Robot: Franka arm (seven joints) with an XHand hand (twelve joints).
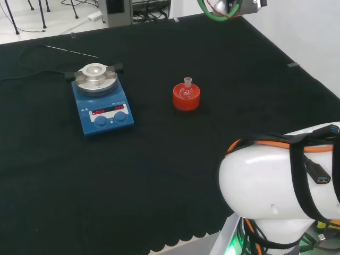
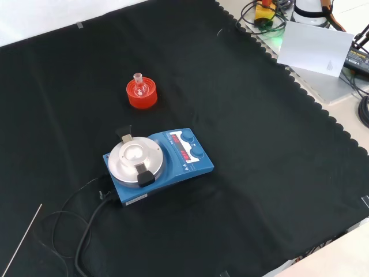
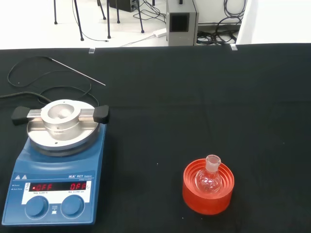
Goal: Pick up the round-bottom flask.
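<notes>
A small clear round-bottom flask [image 1: 186, 90] sits upright in a red ribbed ring stand [image 1: 186, 99] near the middle of the black cloth in the head view. The front view has the flask [image 2: 139, 85] and its red stand [image 2: 142, 94] toward the upper left. In the wrist view the flask [image 3: 209, 177] rests in the red stand [image 3: 208, 191] some way off from the camera, with nothing touching it.
A blue hotplate stirrer [image 1: 101, 99] with a round metal top stands left of the flask in the head view, its black cable [image 2: 86, 231] trailing over the cloth. A thin metal rod [image 1: 71, 51] lies behind it. The arm's white link [image 1: 281, 186] fills the lower right.
</notes>
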